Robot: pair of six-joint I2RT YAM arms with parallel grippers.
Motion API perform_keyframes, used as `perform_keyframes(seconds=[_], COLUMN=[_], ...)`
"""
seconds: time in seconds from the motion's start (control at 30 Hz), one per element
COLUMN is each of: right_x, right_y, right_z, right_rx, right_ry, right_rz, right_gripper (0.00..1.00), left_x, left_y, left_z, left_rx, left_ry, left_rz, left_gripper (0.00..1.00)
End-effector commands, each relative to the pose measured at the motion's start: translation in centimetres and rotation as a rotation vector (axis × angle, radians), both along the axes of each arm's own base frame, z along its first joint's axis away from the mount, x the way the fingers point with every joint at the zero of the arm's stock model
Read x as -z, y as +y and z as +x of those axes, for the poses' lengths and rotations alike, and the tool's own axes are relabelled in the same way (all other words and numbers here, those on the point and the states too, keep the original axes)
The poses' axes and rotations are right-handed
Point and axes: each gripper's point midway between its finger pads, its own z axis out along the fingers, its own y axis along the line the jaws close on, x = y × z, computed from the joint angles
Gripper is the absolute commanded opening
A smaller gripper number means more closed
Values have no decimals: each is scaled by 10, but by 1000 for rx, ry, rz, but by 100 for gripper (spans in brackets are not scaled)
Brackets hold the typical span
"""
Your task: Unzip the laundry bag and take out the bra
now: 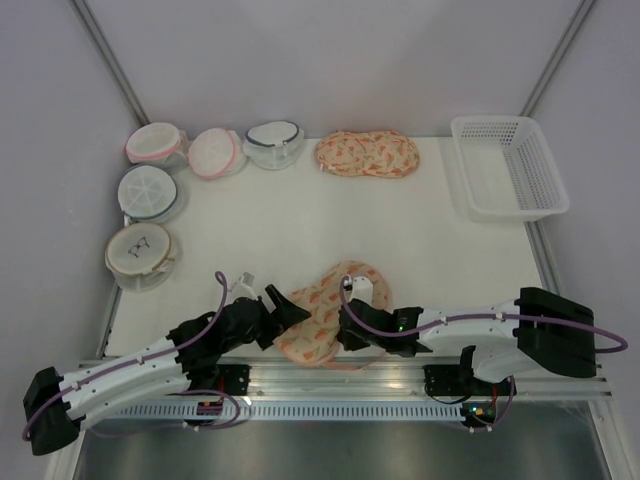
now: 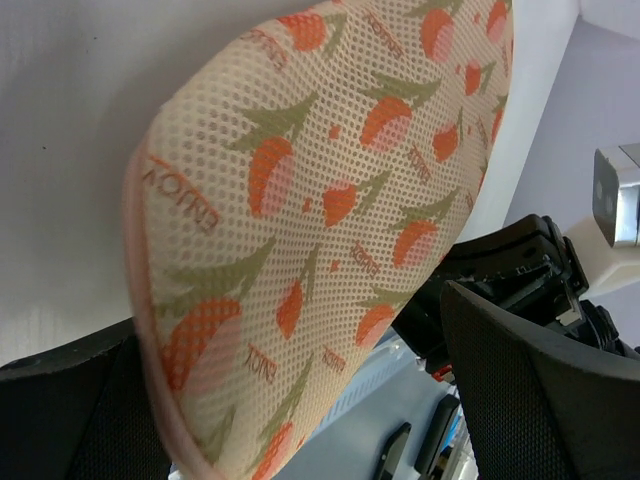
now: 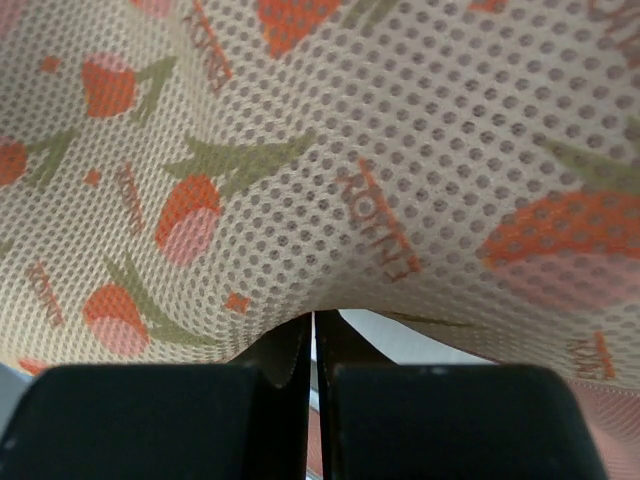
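Observation:
The laundry bag [image 1: 325,312], a peach orange-printed mesh case, lies near the table's front edge between my two arms, its near side lifted. My left gripper [image 1: 283,306] stands open at the bag's left end; in the left wrist view the bag [image 2: 320,200] fills the wide gap between the black fingers [image 2: 545,395] of the left gripper [image 2: 300,400]. My right gripper [image 1: 350,322] is shut, pinching the mesh of the bag [image 3: 300,150] at the tips of the right gripper [image 3: 315,325]. The bra is hidden.
A look-alike printed bag [image 1: 367,154] lies at the back centre. A white basket [image 1: 510,165] stands at the back right. Several round domed mesh bags [image 1: 216,152] sit along the back left and left edge [image 1: 140,252].

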Motion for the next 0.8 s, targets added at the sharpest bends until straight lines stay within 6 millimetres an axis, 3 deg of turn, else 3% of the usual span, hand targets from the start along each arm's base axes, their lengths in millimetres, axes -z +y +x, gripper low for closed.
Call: perform_keyframes(seconds=[0.0,0.17,0.27,0.37,0.47,0.57,0.73,0.77], right_x=[-32,-15,-8,-4,0,2,9,0], right_y=[50,55,43,29,0,-29,-84,-93], right_z=[26,64,95,113,134,142,140,142], right_rx=[53,200,318,400,532,636,800,837], right_ry=[-24,-3,-11,-25,-35,-57,-82,-109], right_rz=[201,205,211,214,206,189,123,145], right_gripper=[0,0,0,1,1,0,0,1], left_x=[-20,-31,-34,-38,-36,-34,-30,-30], left_y=[-6,0,5,11,16,16,15,15], left_z=[6,11,11,11,9,7,6,6], left_rx=[-53,-87,-102,-128,-141,-140,-136,-137], left_ry=[6,-7,-9,-8,2,16,33,35], left_rz=[-75,-61,-47,-53,-63,-71,-59,-57], left_gripper=[100,100,100,99,100,100,100,100])
